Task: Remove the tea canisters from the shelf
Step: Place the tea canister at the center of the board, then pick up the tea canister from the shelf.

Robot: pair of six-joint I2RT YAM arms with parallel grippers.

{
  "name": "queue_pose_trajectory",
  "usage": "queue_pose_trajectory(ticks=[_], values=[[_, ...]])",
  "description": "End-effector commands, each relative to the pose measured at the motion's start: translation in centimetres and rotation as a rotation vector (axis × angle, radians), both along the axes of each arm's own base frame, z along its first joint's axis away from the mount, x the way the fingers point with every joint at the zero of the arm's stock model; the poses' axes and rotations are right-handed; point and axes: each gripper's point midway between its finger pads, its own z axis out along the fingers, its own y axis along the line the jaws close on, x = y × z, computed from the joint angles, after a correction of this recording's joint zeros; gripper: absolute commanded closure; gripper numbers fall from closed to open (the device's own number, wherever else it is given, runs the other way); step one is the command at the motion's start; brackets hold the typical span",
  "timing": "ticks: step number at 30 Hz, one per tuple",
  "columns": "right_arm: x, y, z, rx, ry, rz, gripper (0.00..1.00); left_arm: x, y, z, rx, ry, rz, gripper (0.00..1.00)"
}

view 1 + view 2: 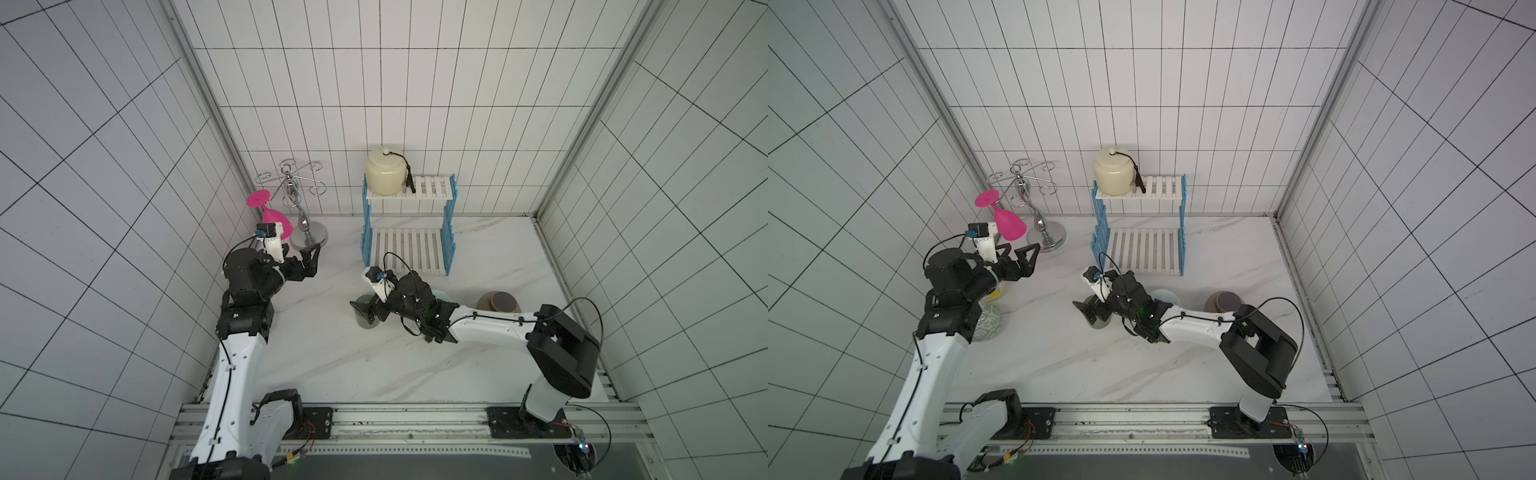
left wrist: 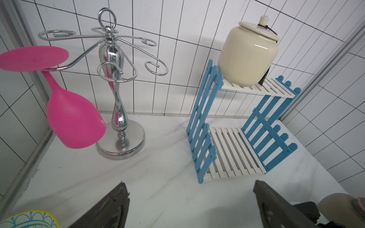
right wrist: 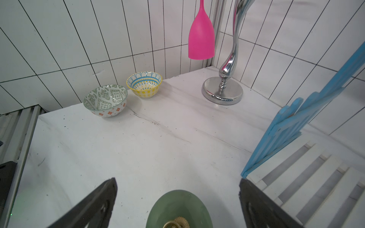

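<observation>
A large cream tea canister [image 1: 385, 174] [image 1: 1113, 174] [image 2: 246, 59] with a dark tassel stands on the left end of the top tier of the shelf [image 1: 409, 249] [image 1: 1146, 249] [image 2: 227, 154] [image 3: 308, 177]. The lower tier is bare. On the table in front of the shelf stands a small green canister [image 1: 365, 322] [image 1: 1098, 324] [image 3: 178, 207]. My right gripper [image 1: 370, 313] [image 3: 177, 180] is open above it. A tan canister [image 1: 498, 305] [image 1: 1225, 301] and a pale blue one [image 1: 1165, 296] stand behind my right arm. My left gripper [image 1: 313, 259] [image 2: 189, 182] is open and holds nothing, near the stand's base.
A chrome cup stand [image 1: 297, 195] [image 2: 112, 79] at the back left carries a hanging pink goblet [image 1: 274, 216] [image 2: 73, 118]. Two patterned bowls [image 3: 105, 100] [image 3: 144, 84] sit by the left wall under my left arm. Tiled walls close three sides.
</observation>
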Motion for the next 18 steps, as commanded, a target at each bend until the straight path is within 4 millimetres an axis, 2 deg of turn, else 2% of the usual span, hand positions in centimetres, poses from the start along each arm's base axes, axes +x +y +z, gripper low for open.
queue_pose_trajectory(ticks=[1,8,13,18], values=[[-0.1,-1.3,2.3,0.003,-0.014,-0.011,0.01,0.0,-0.5,1.1,0.065,0.032,-0.017,0.01],[1.0,-5.7,4.9,-0.027,0.018,-0.101,0.01,2.2,-1.3,5.5,0.127,0.047,-0.036,0.01],[1.8,-10.2,6.5,-0.058,0.024,-0.184,0.01,4.9,-3.1,8.3,0.163,0.039,-0.065,0.01],[2.3,-14.8,7.4,-0.088,0.003,-0.277,0.01,7.2,-5.0,10.3,0.23,0.017,-0.079,0.01]])
